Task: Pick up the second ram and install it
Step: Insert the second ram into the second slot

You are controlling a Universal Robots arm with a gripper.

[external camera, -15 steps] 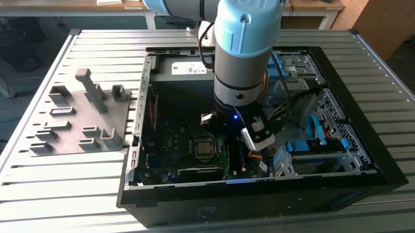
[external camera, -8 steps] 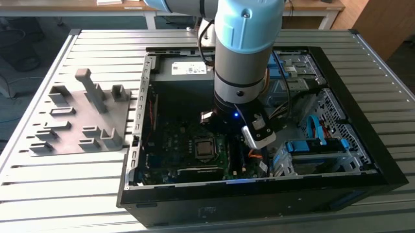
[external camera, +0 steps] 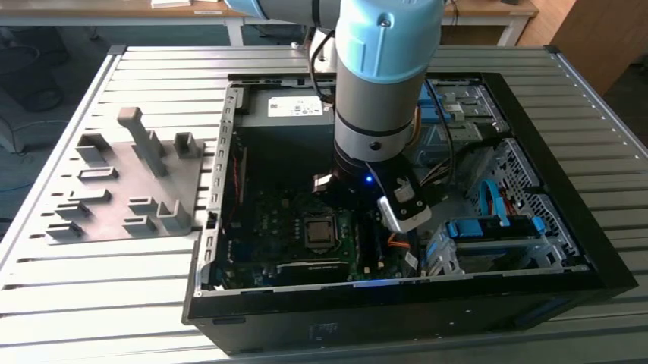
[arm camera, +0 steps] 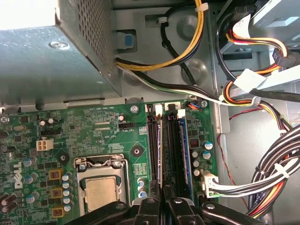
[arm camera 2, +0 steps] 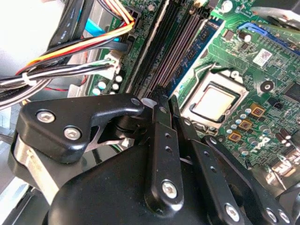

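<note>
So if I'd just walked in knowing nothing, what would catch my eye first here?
Probably the big pale-blue robot arm reaching down into an open black computer case on a slatted metal table. Its black gripper hangs just over the dark memory slots on the green motherboard, beside the silver processor. On the exterior view's left lies a grey fixture plate with upright blocks.

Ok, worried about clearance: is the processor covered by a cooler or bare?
Bare: the processor shows its metal lid uncovered, nothing mounted over it, in both wrist views.
</note>
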